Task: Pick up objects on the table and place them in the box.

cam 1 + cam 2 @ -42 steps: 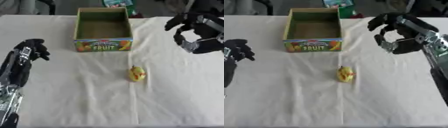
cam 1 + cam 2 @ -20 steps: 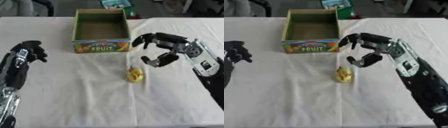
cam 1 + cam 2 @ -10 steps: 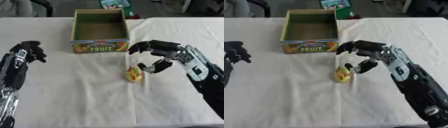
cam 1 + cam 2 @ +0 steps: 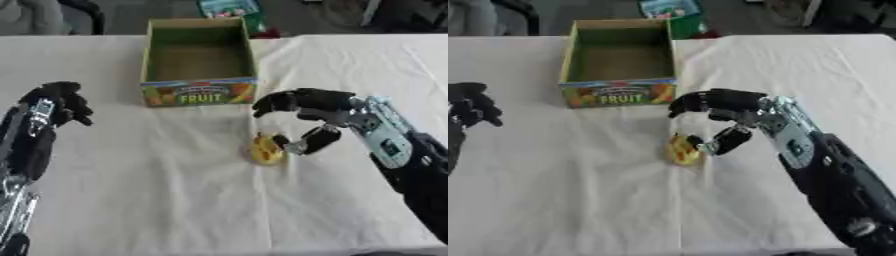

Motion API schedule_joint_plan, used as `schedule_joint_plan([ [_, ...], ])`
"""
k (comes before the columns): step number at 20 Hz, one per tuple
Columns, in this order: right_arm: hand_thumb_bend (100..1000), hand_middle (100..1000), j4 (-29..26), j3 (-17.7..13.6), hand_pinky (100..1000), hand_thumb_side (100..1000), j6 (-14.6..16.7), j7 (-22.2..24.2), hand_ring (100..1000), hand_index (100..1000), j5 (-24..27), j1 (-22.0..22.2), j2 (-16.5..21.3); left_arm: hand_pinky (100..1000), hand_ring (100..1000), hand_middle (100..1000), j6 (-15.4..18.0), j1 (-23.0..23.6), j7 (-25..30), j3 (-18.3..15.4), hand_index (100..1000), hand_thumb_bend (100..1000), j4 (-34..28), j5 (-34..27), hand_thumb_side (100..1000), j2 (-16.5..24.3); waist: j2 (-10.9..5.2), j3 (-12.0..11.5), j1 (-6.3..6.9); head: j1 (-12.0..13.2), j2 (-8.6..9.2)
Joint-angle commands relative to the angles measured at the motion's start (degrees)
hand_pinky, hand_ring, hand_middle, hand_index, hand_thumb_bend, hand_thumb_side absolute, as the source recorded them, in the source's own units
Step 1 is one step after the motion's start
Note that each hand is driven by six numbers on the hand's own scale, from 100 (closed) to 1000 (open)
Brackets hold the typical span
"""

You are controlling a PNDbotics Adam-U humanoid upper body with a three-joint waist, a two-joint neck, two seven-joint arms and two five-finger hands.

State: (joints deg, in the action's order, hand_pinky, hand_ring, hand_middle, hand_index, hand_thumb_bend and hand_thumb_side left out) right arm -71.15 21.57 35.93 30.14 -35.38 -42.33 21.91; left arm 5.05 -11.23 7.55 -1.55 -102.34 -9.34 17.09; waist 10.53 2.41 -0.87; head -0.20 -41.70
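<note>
Nearest the camera lies bare white cloth covering the table, with the two black forearms entering from the lower corners. Further in, at the table's middle, a small yellow rounded object with a touch of red at its top lies on the cloth, the only loose thing visible to be picked up. The right hand is at it from the right side: the thumb tip sits against or just beside the object's right edge, while the fingers arch above and beyond it, curved but spread, so the hand is wide and holds nothing yet. On the left side of the table, the left hand rests idle, well apart from the object, its fingers curled in around nothing. Beyond the object stands the open cardboard box with green inner walls and a printed fruit label on its near face; it looks empty, and the object lies near its front right corner. At the far edge, behind the box, a small green printed packet is partly in view. The step in hand appears to be the grasp itself. The next move calls for the fingers to come down and curl round the object against the thumb, then a lift clear of the box's near wall before carrying it over the opening.
</note>
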Motion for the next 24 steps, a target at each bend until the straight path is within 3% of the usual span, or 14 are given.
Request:
schedule_joint_plan([
  [1,100,916,-2.0,0.1,774,269,5.8,6.8,916,916,0.3,-0.7,1.1,491,543,519,0.2,-0.6,0.2,-0.1,717,100,-1.1,-0.1,726,1.0,-1.04,0.1,0.06,-0.3,0.55],
  [15,100,907,-1.3,1.4,758,341,6.7,9.4,904,918,-0.3,1.2,-0.7,491,544,520,0.2,-0.6,0.3,0.0,718,100,-1.1,0.0,727,0.9,-0.93,0.1,0.19,-0.6,0.67],
  [19,100,897,-1.0,1.9,750,270,7.2,10.4,889,917,-0.8,1.5,-1.4,491,544,520,0.2,-0.6,0.4,0.0,718,100,-1.1,0.0,726,0.9,-0.94,0.0,0.26,-0.7,0.68],
  [22,100,871,-1.0,1.9,731,274,7.5,10.5,855,902,-1.4,1.5,-1.6,491,544,520,0.2,-0.6,0.4,0.0,718,100,-1.2,-0.1,726,0.9,-0.94,0.0,0.29,-0.7,0.72],
  [24,100,782,-1.2,1.7,695,277,7.7,9.7,800,846,-1.9,1.5,-1.5,491,544,520,0.2,-0.7,0.4,0.0,718,100,-1.2,-0.1,725,0.9,-0.95,0.1,0.28,-0.7,0.82],
])
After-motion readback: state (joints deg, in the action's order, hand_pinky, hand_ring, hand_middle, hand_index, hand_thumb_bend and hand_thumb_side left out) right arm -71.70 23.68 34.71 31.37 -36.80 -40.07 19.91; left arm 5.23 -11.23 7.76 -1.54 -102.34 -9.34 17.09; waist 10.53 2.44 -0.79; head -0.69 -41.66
